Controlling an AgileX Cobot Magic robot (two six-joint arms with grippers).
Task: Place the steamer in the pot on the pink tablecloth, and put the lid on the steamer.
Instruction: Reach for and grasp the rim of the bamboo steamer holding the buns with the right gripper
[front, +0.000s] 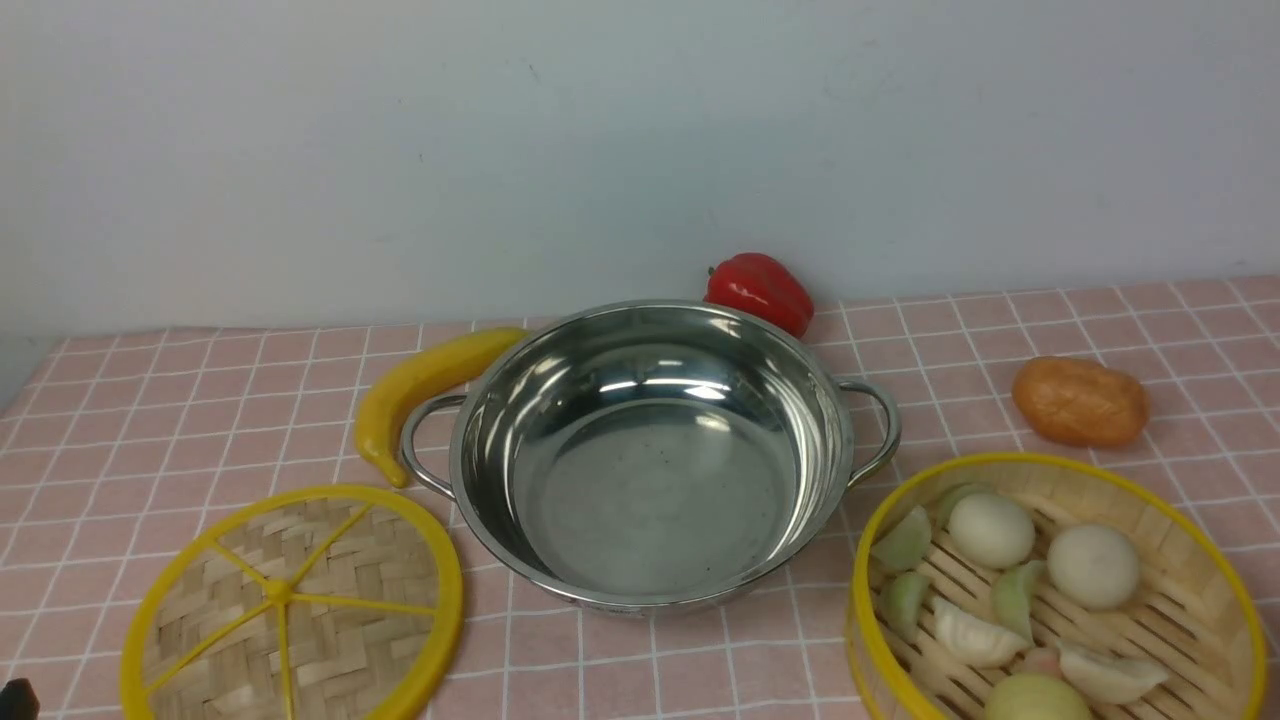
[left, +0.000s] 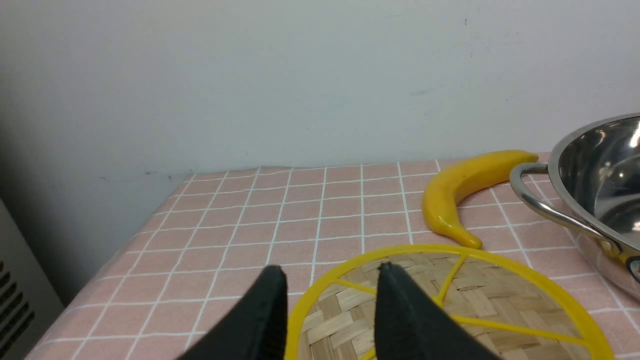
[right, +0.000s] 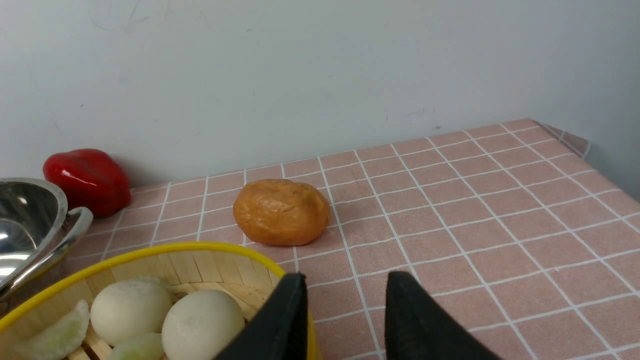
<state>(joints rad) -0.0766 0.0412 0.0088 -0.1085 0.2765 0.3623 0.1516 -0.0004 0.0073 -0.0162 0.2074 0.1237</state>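
The shiny steel pot (front: 650, 480) stands empty in the middle of the pink tablecloth (front: 1000, 340). Left of it the flat woven lid (front: 290, 605) lies on the cloth. The yellow-rimmed steamer (front: 1050, 461) sits at the front right, holding buns and dumplings. My left gripper (left: 330, 270) hovers open over the near edge of the lid (left: 500, 305), whose rim shows in the gap. Only a dark corner of that gripper (front: 15, 700) reaches the front view. My right gripper (right: 347, 275) is open beside the steamer (right: 200, 265), one finger over its rim, with cloth between the fingers.
A yellow banana (front: 420, 390) lies against the pot's left handle. A red pepper (front: 760, 290) sits behind the pot by the wall. An orange-brown potato-like lump (front: 1080, 400) rests behind the steamer. The cloth's right edge (right: 565, 135) drops off.
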